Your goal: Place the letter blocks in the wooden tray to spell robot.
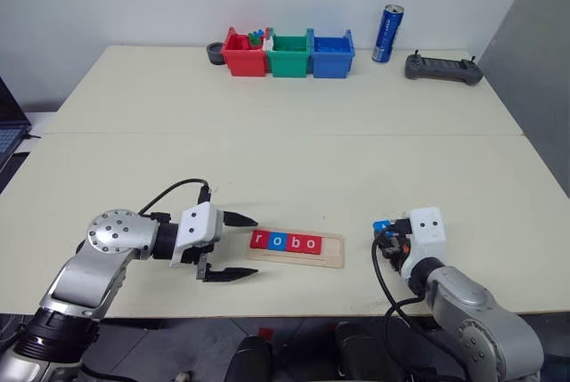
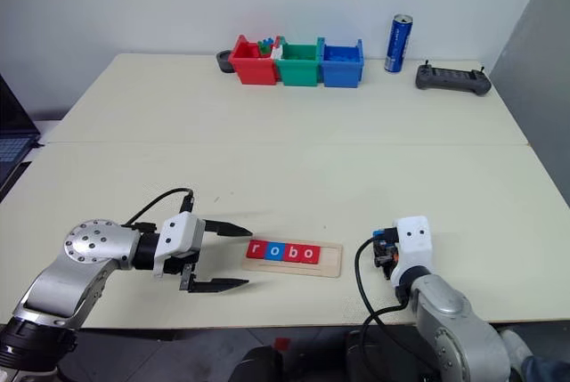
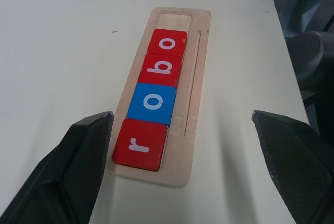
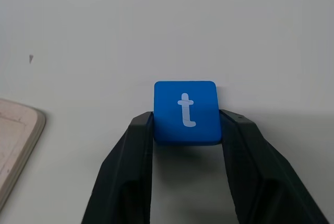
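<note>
Cream-white table point(image 1: 285, 168) carrying the whole arrangement, seen from the head camera. At left, the left gripper point(image 1: 233, 246) lies low over the table with its two black fingers point(image 3: 78, 166) spread wide and nothing between them; its jaws are released. Just past the fingertips, on the line the gripper points along, lies the wooden tray point(image 1: 295, 249), its near short end closest to the jaws. Four letter blocks sit in the tray's groove, edge to edge: counted away from the left jaws, a red r point(image 3: 140, 144), a blue o point(image 3: 154, 103), a red b point(image 3: 162, 69) and a red o point(image 3: 168, 43). The fifth place, at the tray end farthest from the left jaws, is bare wood. To the right of the tray, apart from it, the right gripper point(image 4: 186, 122) points forward and downward; its jaws are clenched on the blue t block point(image 4: 186, 112), one finger against each side edge, letter face up. The tray's corner shows to one side of these jaws, not touching them. Along the far edge of the table stand a red bin point(image 1: 244, 54), a green bin point(image 1: 289, 55), a blue bin point(image 1: 331, 55), a blue can point(image 1: 387, 34) and a dark handheld controller point(image 1: 443, 68).
</note>
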Available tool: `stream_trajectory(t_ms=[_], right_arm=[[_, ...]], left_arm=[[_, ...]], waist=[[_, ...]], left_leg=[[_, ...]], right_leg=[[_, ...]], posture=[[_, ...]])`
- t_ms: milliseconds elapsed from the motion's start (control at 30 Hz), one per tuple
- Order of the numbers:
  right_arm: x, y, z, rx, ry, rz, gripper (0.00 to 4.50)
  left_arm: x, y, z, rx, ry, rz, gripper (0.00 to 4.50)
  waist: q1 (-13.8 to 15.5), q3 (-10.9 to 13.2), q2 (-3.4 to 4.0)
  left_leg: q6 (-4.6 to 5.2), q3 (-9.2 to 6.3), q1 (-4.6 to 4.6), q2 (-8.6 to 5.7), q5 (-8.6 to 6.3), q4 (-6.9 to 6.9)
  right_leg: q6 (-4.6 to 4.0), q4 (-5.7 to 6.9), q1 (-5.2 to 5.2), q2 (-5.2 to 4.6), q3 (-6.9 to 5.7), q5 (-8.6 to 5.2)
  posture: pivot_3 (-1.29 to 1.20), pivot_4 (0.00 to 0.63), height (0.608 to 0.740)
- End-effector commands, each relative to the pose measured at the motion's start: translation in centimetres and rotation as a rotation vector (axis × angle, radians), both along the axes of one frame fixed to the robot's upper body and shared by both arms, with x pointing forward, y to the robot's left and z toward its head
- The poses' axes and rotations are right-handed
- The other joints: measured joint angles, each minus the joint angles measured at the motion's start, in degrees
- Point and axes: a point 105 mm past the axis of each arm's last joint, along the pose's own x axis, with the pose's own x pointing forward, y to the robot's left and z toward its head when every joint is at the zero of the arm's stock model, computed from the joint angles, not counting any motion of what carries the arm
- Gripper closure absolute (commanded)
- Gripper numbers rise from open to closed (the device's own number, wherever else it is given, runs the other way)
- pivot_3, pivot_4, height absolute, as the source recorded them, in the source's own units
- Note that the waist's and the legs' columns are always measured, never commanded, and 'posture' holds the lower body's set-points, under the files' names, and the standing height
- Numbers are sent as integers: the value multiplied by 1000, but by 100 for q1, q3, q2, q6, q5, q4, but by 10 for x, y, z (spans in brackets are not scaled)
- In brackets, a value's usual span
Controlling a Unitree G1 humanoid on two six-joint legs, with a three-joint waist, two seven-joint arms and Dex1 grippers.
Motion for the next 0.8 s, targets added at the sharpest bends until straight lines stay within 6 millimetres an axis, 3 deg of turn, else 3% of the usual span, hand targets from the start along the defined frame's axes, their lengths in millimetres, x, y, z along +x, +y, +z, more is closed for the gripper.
stream_trajectory(t_ms=[33,167,267,367,433,600,800], right_arm=[[6,-8,8,4,-44,-54,1346],[14,-10,33,-2,-138,-39,12],[23,-11,51,-18,-203,33,12],[22,3,61,-80,-207,395,12],[14,3,58,-158,-164,632,12],[11,-9,42,-322,-93,928,12],[22,-18,29,-407,-53,1081,12]], left_arm=[[-1,0,9,-5,-41,-7,0],[-1,3,9,-5,-42,0,0],[0,6,7,-4,-42,7,0],[2,10,5,-3,-41,12,0],[3,10,2,-5,-42,12,0],[3,9,-1,-7,-45,8,0],[2,10,-4,-6,-47,9,0]], waist=[[-1,0,0],[-1,2,3],[-1,3,4],[-2,6,9],[3,6,9],[7,5,6],[-7,6,4]], left_leg=[[0,0,0,0,0,0],[0,0,-1,0,0,-1],[0,0,-2,0,0,0],[0,2,-2,-1,0,0],[1,7,-1,-4,0,-2],[8,1,-2,-1,-4,-2],[8,6,-1,-2,-4,3]], right_leg=[[0,0,0,0,1,0],[0,0,-1,0,0,0],[0,0,-3,0,0,0],[0,-2,-2,0,0,0],[0,-5,-1,-3,2,0],[-2,-5,1,1,-4,0],[-18,-4,1,0,1,11]], posture=[[0,150,740],[0,150,740],[0,150,740],[0,150,740],[0,150,740],[0,150,740],[0,150,740]])
